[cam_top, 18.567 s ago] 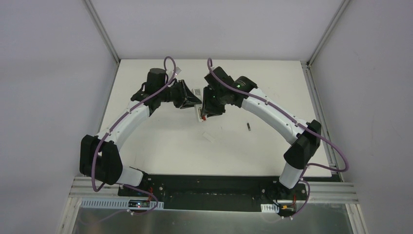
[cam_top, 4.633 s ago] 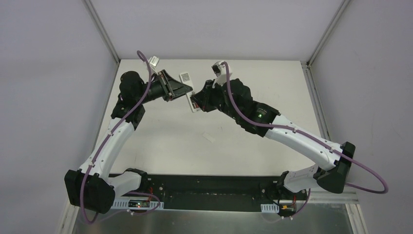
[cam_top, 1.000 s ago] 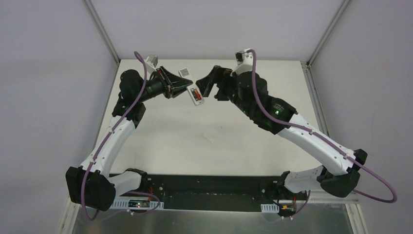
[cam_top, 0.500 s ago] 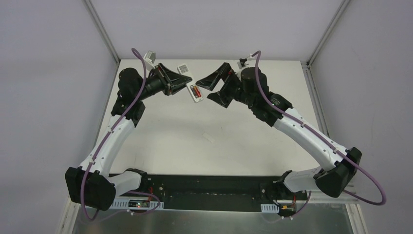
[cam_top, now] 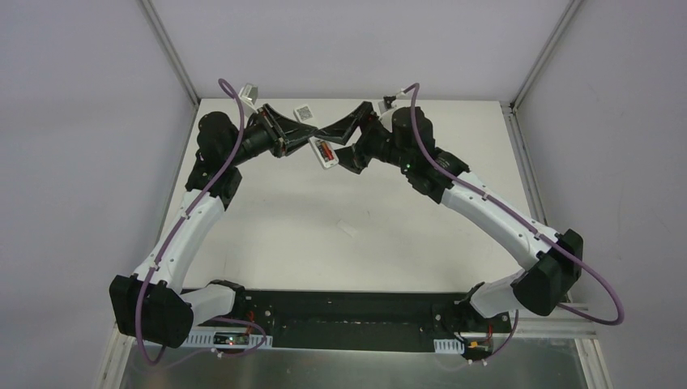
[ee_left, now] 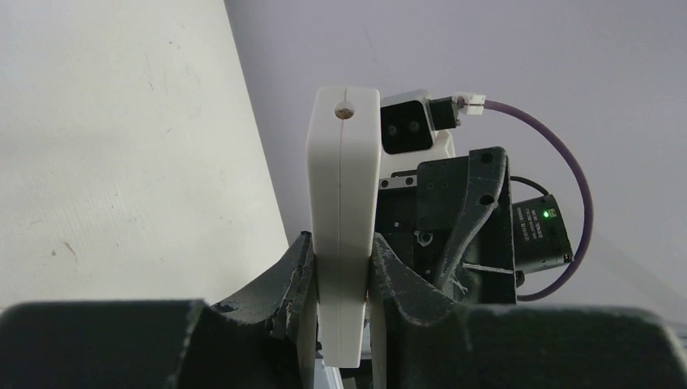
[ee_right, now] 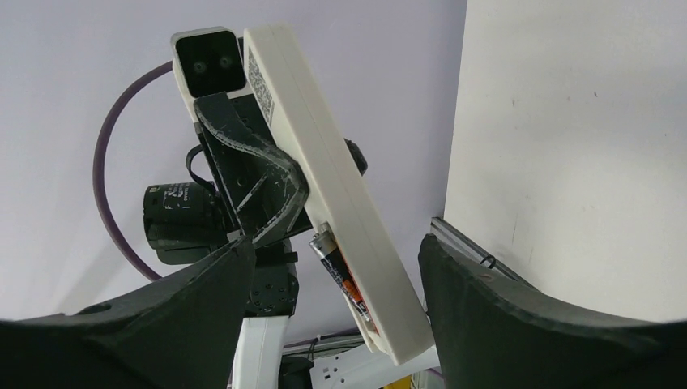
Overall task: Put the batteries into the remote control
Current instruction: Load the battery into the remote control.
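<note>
My left gripper (cam_top: pixel 301 139) is shut on the remote control (cam_top: pixel 317 144) and holds it above the table's far side. In the left wrist view the remote (ee_left: pixel 344 194) stands edge-on, clamped between the fingers of that gripper (ee_left: pixel 343 279). My right gripper (cam_top: pixel 339 143) is open, with its jaws on either side of the remote's lower end and apart from it. The right wrist view shows the remote (ee_right: pixel 324 170) with its code label up. A black-and-orange battery (ee_right: pixel 343 277) lies in its open compartment, between the fingers of the right gripper (ee_right: pixel 336 243). The dark grey battery is not visible.
A small loose white cover piece (cam_top: pixel 348 229) lies on the white table (cam_top: pixel 275 235) in front of the grippers. Both arms arch over the table's middle. Metal rails edge the table at left and right, and grey walls close it in.
My right gripper has turned and moved left, closing in on the remote, and its open jaws now straddle the battery end. My left gripper has risen and turned and still holds the remote.
</note>
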`<state>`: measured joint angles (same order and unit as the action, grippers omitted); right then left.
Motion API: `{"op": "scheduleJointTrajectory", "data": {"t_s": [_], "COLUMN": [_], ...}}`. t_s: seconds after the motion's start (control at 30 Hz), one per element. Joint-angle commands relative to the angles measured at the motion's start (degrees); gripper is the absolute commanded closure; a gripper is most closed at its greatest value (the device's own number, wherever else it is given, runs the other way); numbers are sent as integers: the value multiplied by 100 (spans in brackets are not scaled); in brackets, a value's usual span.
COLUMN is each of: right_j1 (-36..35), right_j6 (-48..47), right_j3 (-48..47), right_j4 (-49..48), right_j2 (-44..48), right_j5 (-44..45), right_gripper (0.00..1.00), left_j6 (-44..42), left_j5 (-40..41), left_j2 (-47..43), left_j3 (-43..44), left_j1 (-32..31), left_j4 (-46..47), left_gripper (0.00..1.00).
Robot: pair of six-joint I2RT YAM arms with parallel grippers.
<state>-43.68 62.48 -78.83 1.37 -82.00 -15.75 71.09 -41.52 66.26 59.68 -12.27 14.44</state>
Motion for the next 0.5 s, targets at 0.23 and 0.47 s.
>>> {"op": "scheduleJointTrajectory", "data": {"t_s": [0.23,0.47], "right_j1": [50,88], "right_j6": [476,580], "right_j3": [121,131], "right_j4": [-556,-573], "right_j2": [-89,-188], "right_j5": [-303,-410], "right_gripper": [33,37], "left_j6": [-240,-306], "left_j5": [-146,-206], "left_j2": [-163,-208], "left_j3": [302,301], "left_j1": [31,32], "left_j4": [383,401], "left_gripper": [100,100]}}
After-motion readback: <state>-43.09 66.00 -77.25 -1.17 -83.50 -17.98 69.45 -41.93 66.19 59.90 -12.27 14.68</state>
